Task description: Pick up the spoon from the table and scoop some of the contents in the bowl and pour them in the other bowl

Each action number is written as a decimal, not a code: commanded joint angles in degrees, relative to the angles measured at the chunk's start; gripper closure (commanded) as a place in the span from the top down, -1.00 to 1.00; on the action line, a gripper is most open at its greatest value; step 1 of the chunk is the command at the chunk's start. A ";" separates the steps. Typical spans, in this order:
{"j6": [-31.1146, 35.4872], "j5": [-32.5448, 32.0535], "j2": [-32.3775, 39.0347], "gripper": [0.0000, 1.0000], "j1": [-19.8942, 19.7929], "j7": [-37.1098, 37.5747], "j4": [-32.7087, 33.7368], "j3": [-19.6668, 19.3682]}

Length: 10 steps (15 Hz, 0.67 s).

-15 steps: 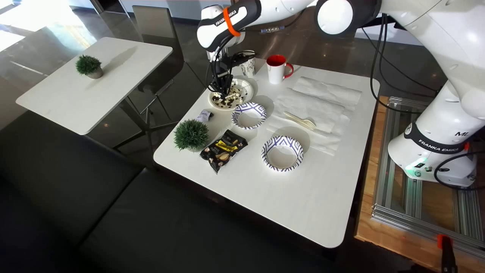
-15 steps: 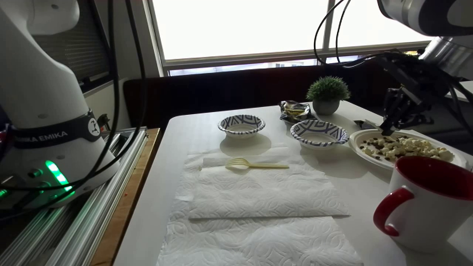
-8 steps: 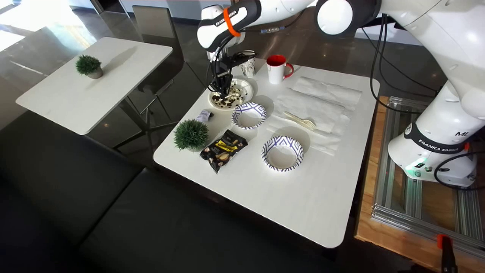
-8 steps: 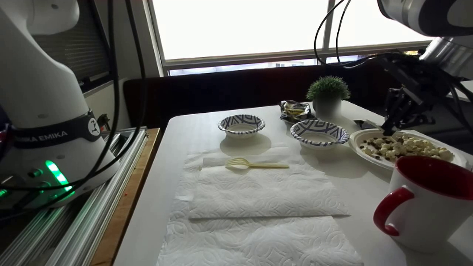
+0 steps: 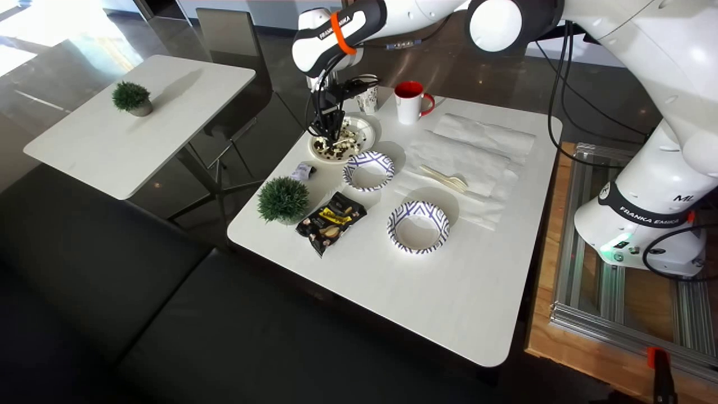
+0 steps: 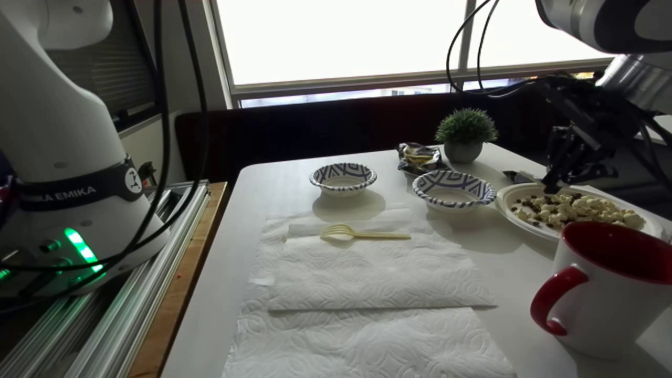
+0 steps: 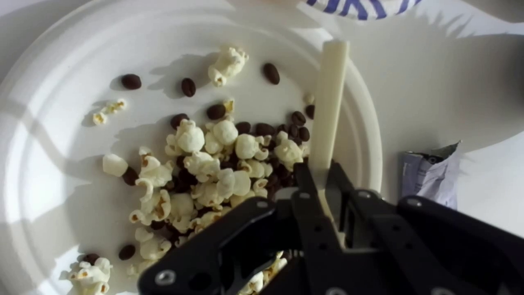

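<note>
reads "franka emika" twice in an exterior view: on the robot arm near 12 o'clock and around the robot's base at 3 o'clock. bears lettering on a yellow panel of the black bag, too small to read surely.

grasps the spoon between the clenched jaws of the gripper, over the 3 o'clock side of a shallow white bowl. shows just its pale handle in the wrist view, pointing to 12 o'clock; cannot tell about contact with the popcorn or dark beans heaped mid-bowl. gives the crumpled packet at 3 o'clock a jagged edge only in that view.

reveals a patterned paper cup only in an exterior view, near the red-and-white mug. lays a fork on paper towels, with tines toward 9 o'clock in an exterior view.

sets the nearer patterned bowl just beside the white one at 5 o'clock, the farther patterned bowl beyond.

spreads everything over a white, round-cornered tabletop. adds a black bench at 8 o'clock, a second table at 10, and, in an exterior view, a bright window at 12.
</note>
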 commanded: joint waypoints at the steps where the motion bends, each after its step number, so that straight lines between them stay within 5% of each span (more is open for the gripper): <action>1: 0.99 1.81 2.40 -0.93 -0.29 1.18 2.37 0.23; 10: 8.56 2.44 2.97 -0.93 -0.49 0.08 1.57 0.57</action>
